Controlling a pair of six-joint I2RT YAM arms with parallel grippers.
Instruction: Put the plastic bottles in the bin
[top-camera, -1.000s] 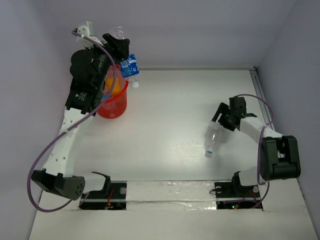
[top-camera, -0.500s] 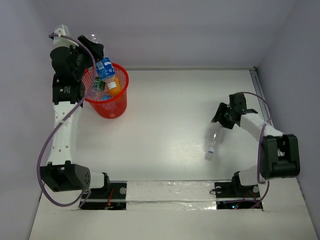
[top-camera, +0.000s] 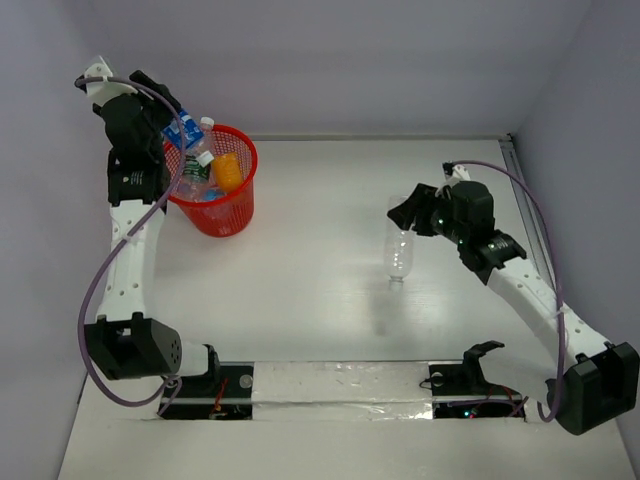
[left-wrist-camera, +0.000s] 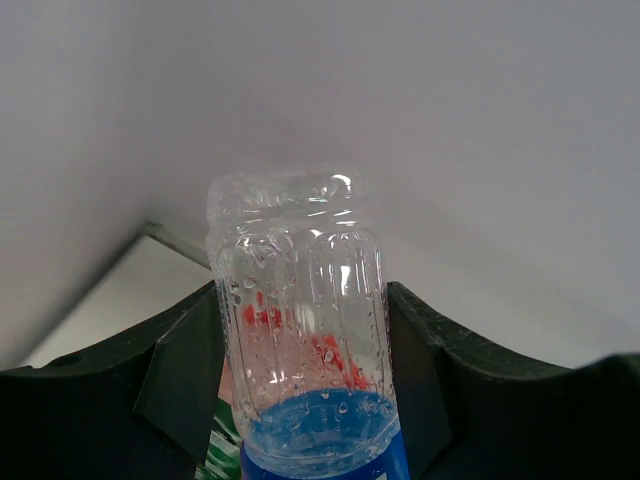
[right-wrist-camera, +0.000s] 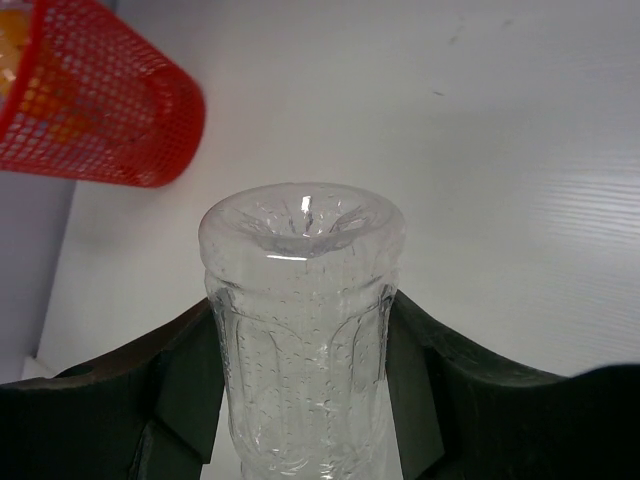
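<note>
Grip of left tool (top-camera: 168, 118) clenched on blue-label bottle (top-camera: 185, 131): clear ribbed body, white cap, held over far-left rim of bin (top-camera: 226, 214), cap end pointing toward bin mouth. Bin is red mesh, upright on worktop (top-camera: 320, 190) near far-left corner. Inside it: orange bottle (top-camera: 228, 172), green-label bottle (top-camera: 194, 172), something blue beneath, partly hidden. Further right, clear bottle (top-camera: 399, 245), ribbed, hangs neck down above worktop. Right tool (top-camera: 408, 213) grasps its base end, well apart from bin.

Top view overhead; wrist views close; right shares bin (top-camera: 228, 212).
</note>
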